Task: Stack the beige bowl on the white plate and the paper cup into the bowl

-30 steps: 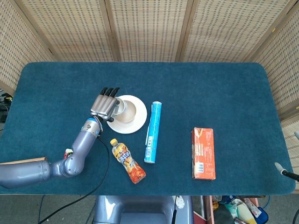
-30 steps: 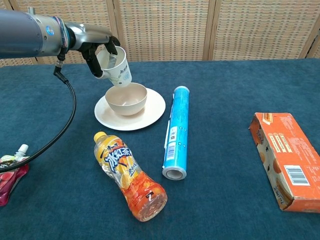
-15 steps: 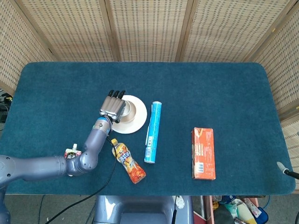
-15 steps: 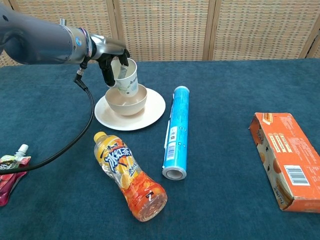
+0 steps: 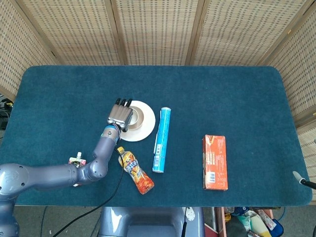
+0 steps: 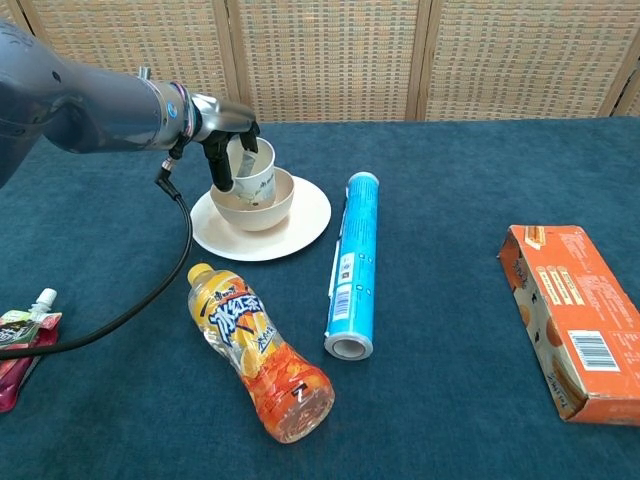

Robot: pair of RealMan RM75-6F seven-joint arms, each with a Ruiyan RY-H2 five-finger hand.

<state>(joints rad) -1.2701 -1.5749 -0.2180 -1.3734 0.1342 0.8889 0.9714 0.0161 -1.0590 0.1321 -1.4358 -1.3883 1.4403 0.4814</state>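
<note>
The left robot hand (image 6: 228,150) grips the paper cup (image 6: 252,177) by its side, tilted slightly and lowered partway into the beige bowl (image 6: 252,201), which sits on the white plate (image 6: 300,228), so releasing should complete the stack.

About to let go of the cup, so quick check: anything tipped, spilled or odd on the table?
Nothing spilled. The paper cup sits tilted in the beige bowl on the white plate, gripped by the left hand. The orange drink bottle and blue tube lie on their sides, apart from the plate.
</note>
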